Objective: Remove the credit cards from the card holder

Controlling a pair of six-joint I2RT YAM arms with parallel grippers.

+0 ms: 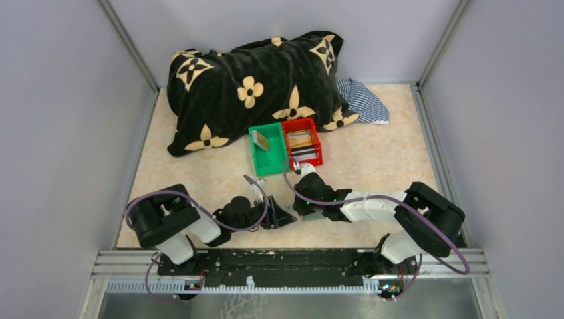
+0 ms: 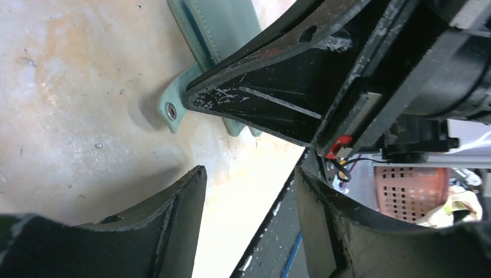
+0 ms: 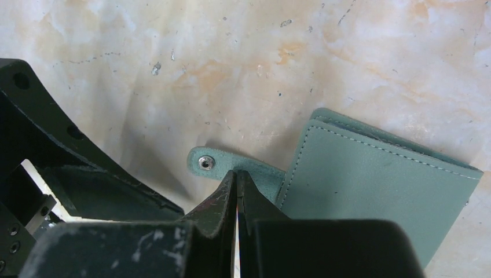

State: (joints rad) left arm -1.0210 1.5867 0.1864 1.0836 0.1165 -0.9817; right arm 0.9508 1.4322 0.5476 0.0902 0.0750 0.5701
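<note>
Right wrist view: the black right claw is clenched, tips down on the snap strap of the flat grey-green stitched card holder; whether it pinches the strap I cannot tell. The black left claw hangs released just beside, nothing between its fingers. The holder lies folded on the marbled beige counter, near its front edge. It is likely light, limp and slippery: pin one panel, lift the free cover edge, not the floppy strap
</note>
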